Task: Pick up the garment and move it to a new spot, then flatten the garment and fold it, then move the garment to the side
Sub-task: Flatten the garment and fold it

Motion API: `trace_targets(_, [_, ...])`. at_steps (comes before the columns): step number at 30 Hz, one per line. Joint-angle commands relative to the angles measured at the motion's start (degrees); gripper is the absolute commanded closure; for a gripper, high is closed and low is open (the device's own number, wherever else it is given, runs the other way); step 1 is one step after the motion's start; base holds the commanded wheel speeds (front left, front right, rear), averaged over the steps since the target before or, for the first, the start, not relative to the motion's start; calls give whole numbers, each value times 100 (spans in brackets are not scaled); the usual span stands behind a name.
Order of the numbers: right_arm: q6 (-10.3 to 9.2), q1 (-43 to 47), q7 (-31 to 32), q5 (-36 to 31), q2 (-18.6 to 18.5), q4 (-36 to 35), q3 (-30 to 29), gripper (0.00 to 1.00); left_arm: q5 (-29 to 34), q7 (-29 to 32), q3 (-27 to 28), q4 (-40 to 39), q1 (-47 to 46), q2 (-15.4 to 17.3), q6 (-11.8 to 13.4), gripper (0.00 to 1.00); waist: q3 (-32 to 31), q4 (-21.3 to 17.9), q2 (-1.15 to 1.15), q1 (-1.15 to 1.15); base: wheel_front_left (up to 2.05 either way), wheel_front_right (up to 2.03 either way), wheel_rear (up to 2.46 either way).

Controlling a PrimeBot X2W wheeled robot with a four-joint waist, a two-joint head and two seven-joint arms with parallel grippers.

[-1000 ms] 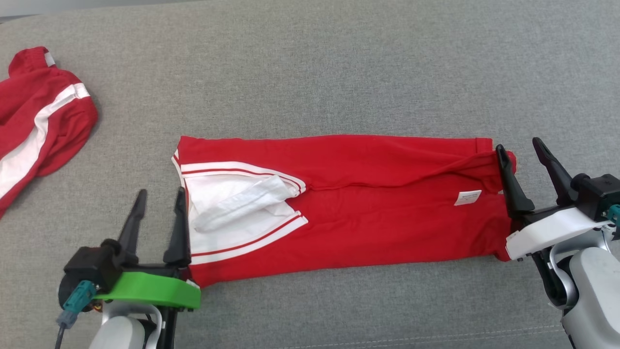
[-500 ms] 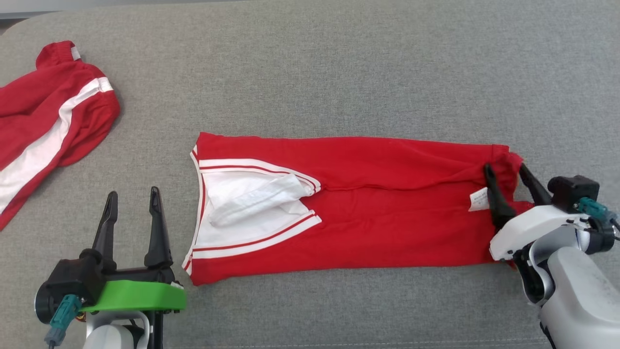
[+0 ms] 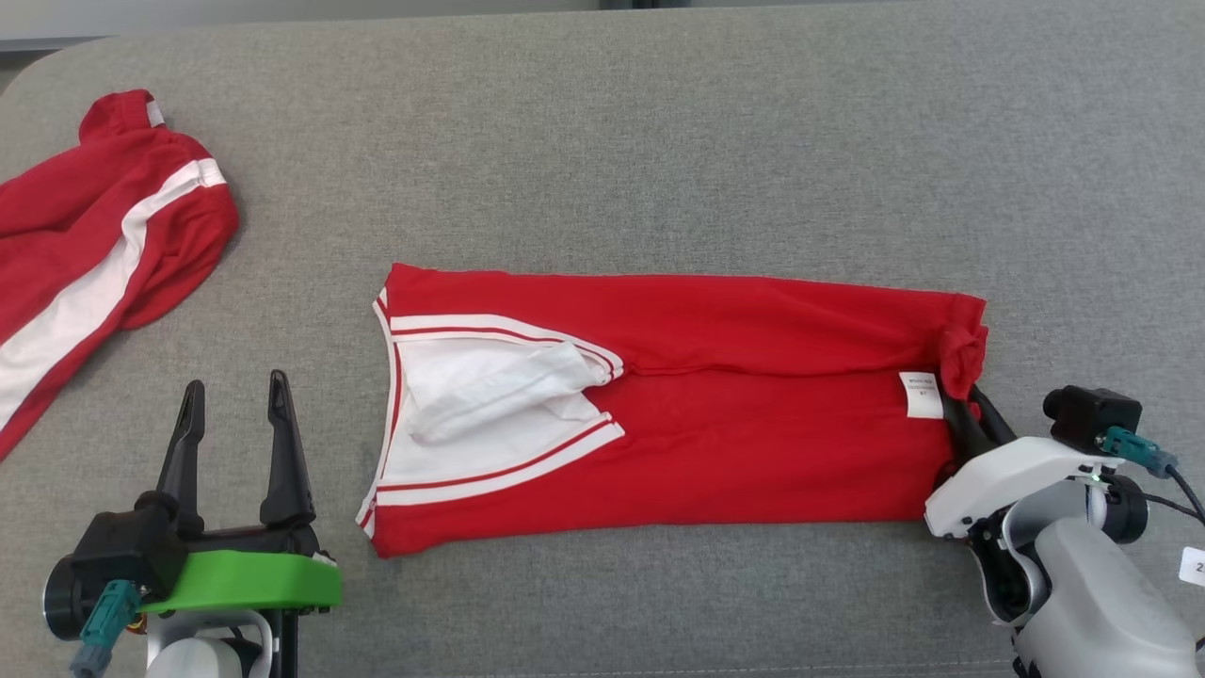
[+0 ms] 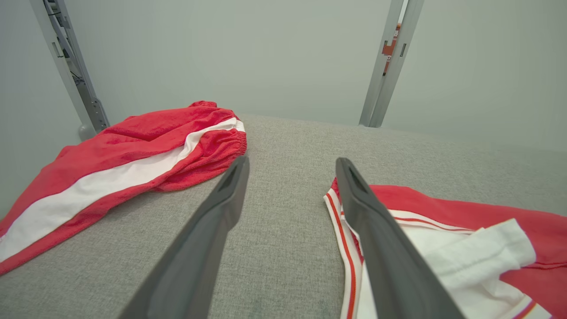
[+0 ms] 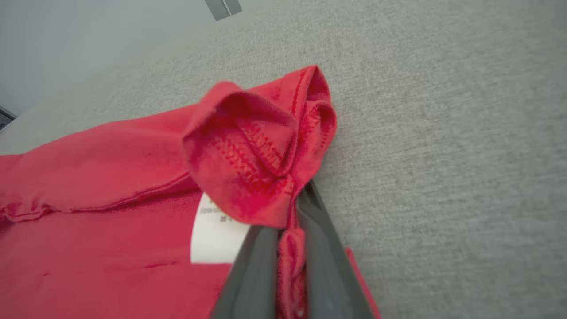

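I work over a grey woven surface [image 3: 659, 141] that stretches ahead of both my grippers. Its far corner beyond my left gripper [image 3: 235, 386] is rounded. Behind it stands a plain pale wall [image 4: 266, 53] with metal uprights [image 4: 390, 66] against it.

My left gripper is released, its fingers spread wide above bare cloth and touching nothing. The garment [image 3: 734, 452], red and folded into a long band, lies between my two grippers. Its white V-neck end [image 3: 490, 414] is near my left gripper's inner finger, and its hem end is at my right gripper [image 3: 968, 414]. That gripper is clenched on the middle of the hem end. A bunch of red fabric is pinched between the fingers and puffs up past their tips, with a white label [image 3: 921, 394] just beside them.

A second red piece with a white stripe [image 3: 85, 254] lies ahead and outward of my left gripper, well apart from it. The head view's edge cuts it off, so I cannot tell its full shape. The label's print is too small to read. My right fingertips are buried in the bunch, and I cannot tell how many layers they hold.
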Motion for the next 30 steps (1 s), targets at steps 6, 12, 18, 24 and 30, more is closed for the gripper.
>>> trace_targets(6, [-13, -62, -48, 102, -438, -54, -489, 100, 134, -15, 113, -7, 174, -9, -42, 0, -188, -95, 0, 0, 0, 0, 0])
trace_targets(12, [-13, 100, -50, 57, -950, -137, -984, 100, 159, -15, 111, -33, 277, -9, -42, 0, -365, -132, 0, 0, 0, 0, 0])
trace_targets(18, [-12, 46, -31, -54, -1139, -294, -1059, 100, 192, -15, 110, -57, 345, -8, -11, 0, -480, -183, 0, 0, 0, 0, 0])
trace_targets(24, [-10, -35, 76, -338, -805, -701, -943, 100, 203, -15, 125, -35, 374, -9, 10, 0, -594, -194, 0, 0, 0, 0, 0])
trace_targets(30, [-10, 84, 285, -548, -287, -1356, -662, 100, 191, -15, 100, -20, 426, -8, 32, 0, -678, -148, 0, 0, 0, 0, 0])
